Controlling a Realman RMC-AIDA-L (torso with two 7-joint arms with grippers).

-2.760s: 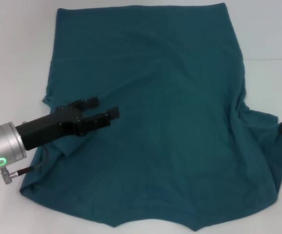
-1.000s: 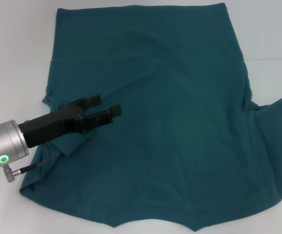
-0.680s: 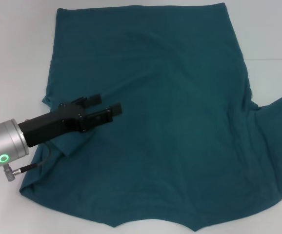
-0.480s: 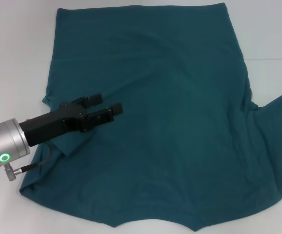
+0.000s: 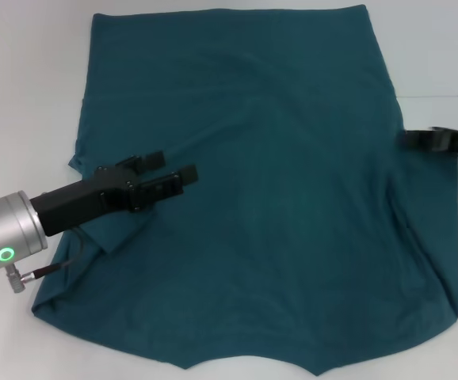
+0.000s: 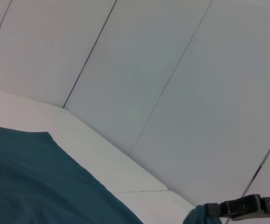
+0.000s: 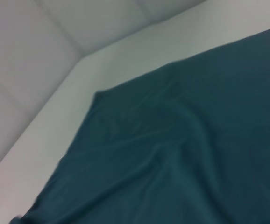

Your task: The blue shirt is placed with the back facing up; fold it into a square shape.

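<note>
The blue shirt lies spread on the white table, plain side up, hem at the far end. My left gripper hovers low over the shirt's left part, beside a folded-in sleeve, open with nothing between its fingers. My right gripper reaches in from the right edge at the shirt's right side, shut on the sleeve cloth, which is drawn in against the body. The left wrist view shows that right gripper with teal cloth hanging at its tip. The right wrist view shows shirt fabric, the white table and the wall panels.
The white table shows bare on the left, far and right sides of the shirt. White padded wall panels rise behind the table. The shirt's near edge reaches the bottom of the head view.
The right gripper has come into view from the right, pulling the right sleeve up and inward; the sleeve no longer spreads to the right edge. The left arm has barely moved.
</note>
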